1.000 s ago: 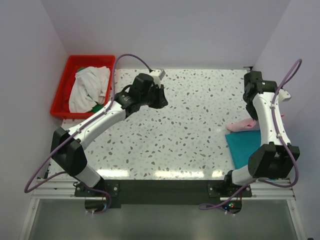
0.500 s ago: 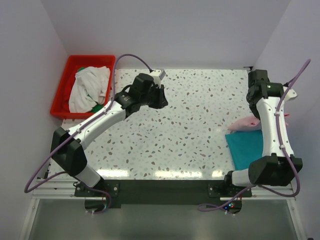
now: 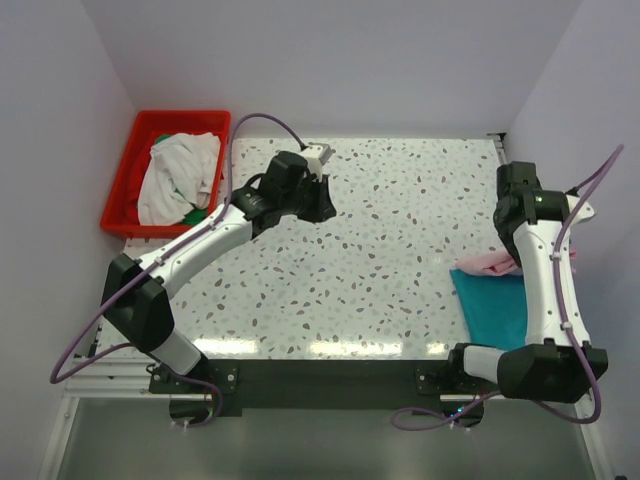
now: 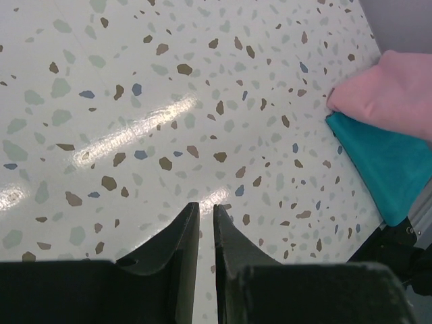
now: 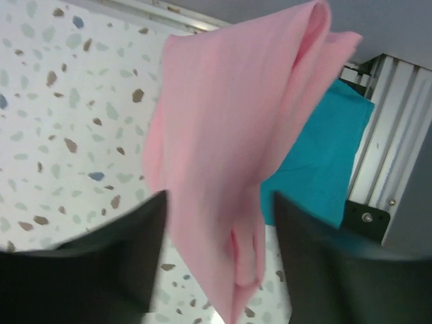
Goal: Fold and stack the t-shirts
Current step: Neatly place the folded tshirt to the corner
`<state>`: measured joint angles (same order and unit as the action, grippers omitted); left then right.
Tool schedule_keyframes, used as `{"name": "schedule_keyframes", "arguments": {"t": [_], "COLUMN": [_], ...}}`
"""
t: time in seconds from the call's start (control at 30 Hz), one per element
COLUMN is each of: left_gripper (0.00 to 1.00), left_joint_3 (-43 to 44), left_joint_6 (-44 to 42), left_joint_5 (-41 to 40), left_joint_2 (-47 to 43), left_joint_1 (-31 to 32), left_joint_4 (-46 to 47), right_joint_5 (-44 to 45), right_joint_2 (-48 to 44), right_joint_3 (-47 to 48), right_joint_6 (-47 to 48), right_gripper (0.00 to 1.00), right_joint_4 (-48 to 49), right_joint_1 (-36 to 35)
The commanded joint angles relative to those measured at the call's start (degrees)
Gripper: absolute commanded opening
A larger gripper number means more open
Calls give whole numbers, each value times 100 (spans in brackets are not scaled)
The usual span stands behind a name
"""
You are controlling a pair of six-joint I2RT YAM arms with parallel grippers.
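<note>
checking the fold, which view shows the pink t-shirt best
The right wrist view: the pink t-shirt hangs mid-frame, folds visible, over the teal t-shirt. Left wrist shows one corner; top external shows a sliver beside the right arm.
</note>
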<state>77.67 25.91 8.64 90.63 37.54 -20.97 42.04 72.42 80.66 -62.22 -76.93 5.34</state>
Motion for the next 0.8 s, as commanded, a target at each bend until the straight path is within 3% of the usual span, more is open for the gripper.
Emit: {"name": "schedule_keyframes", "arguments": {"t": [0.0, 0.03, 0.23, 0.43, 0.63, 0.73, 0.77], "left_gripper": [19, 19, 19, 20, 20, 20, 20], "left_joint_3": [-111, -120, -191, -340, -507, -709, -866], "left_joint_6": [-25, -7, 98, 90, 116, 168, 203], "left_joint_5": [260, 339, 524, 419, 278, 173, 103], "left_joint_2": [-89, -63, 7, -133, -344, -555, -625], "left_joint_1": [17, 34, 113, 122, 113, 113, 113], "left_joint_4": [260, 278, 375, 348, 322, 357, 409], "right_joint_5": [-204, -266, -425, -1470, -2524, -2535, -2412], "right_joint_2": [-526, -623, -1511, -1986, -1881, -1811, -1706], "right_joint_3": [-549, -673, -798, -1184, -1483, -1571, -1545], "right_joint_6": [51, 165, 542, 1658, 2073, 1916, 1828], "right_gripper": [93, 99, 99, 99, 99, 99, 99], "right_joint_4": [-1395, -1404, -1291, 36, 1012, 1469, 1635], "right_joint_1": [37, 37, 37, 37, -59, -489, -1134]}}
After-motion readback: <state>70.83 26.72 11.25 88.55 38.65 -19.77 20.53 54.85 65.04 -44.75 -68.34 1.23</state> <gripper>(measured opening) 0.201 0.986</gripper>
